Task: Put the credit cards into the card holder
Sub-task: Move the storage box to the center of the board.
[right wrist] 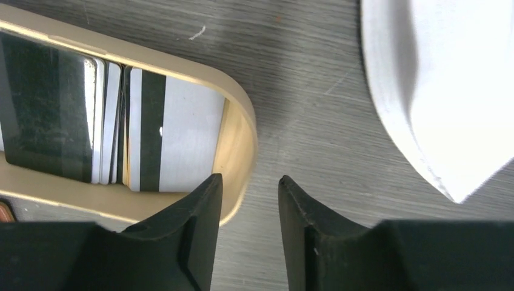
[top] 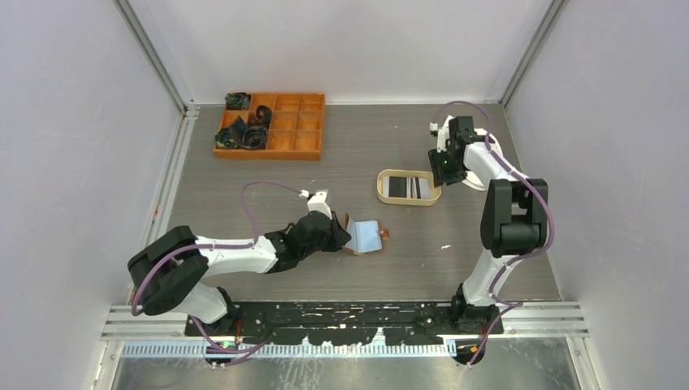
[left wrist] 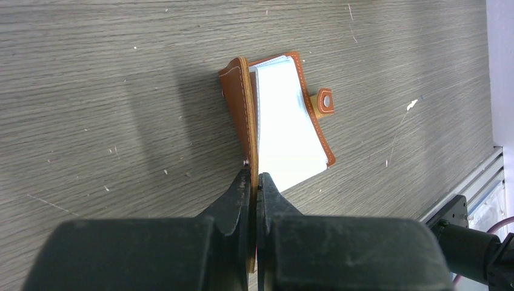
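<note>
Brown leather folding card holder (left wrist: pixel 239 103), floppy, is clamped in the left fingers (left wrist: pixel 241 195); slick thin plastic credit cards (right wrist: pixel 182 139) likely need edge grips; right fingers (right wrist: pixel 212 200) part-open, empty.

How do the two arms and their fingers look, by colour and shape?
The left arm and right arm have white links and black joints. A purple cable loops along each. The fingers are black and tapered.

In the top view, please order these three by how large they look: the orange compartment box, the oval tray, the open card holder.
Largest to smallest:
1. orange compartment box
2. oval tray
3. card holder, somewhat smaller than the tray
</note>
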Motion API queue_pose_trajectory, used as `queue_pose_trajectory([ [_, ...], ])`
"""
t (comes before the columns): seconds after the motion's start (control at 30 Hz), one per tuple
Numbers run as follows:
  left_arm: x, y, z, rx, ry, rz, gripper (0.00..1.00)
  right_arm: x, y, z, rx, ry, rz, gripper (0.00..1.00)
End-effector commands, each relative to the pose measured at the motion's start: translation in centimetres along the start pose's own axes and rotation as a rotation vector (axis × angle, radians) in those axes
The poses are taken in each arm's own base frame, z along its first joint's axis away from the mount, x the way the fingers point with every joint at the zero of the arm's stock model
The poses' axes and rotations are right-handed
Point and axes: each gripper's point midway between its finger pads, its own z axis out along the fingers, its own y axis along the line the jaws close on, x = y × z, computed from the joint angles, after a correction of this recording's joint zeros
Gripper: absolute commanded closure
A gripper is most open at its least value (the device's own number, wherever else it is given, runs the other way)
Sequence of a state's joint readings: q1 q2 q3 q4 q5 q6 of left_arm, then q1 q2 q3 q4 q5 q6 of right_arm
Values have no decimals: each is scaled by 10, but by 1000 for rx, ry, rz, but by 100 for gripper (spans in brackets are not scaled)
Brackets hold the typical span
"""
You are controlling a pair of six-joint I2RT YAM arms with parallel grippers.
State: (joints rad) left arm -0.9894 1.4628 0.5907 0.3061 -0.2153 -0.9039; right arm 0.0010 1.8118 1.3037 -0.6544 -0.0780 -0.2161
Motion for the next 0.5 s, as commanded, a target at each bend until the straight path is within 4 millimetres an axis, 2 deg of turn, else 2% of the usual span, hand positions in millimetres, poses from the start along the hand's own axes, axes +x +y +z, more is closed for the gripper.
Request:
queue_pose_trajectory([
  [0.0,-20,-11,-7,17,-67,13,100,-46,-9,-65,35,-232,-64,53],
  [0.03,-21,-11,-8,16,-68,16,100,-54,-4,-80,27,-291,-93,50],
  [0.07,-22,-11,-8,15,-69,19,100,-61,2,-94,21,-356,-123,43],
  [0.1,-22,-12,-7,15,-66,22,100,-65,6,-107,18,-421,-150,30],
  [0.13,-21,-12,-7,14,-64,25,100,-69,14,-117,-7,-487,-190,6],
  [0.17,-21,-12,-7,14,-62,26,100,-71,21,-122,-33,-544,-214,1],
  [0.23,-21,-12,-6,11,-59,27,100,-73,35,-125,-97,-616,-169,1],
  [0.3,-21,-12,-6,12,-59,24,100,-65,57,-117,-236,-565,-155,3],
  [0.37,-20,-12,-6,11,-56,21,100,-60,66,-99,-312,-483,-65,16],
  [0.4,-19,-12,-6,12,-55,20,100,-56,77,-88,-320,-439,-64,23],
  [0.47,-19,-12,-5,12,-53,18,100,-50,73,-64,-243,-371,-36,30],
])
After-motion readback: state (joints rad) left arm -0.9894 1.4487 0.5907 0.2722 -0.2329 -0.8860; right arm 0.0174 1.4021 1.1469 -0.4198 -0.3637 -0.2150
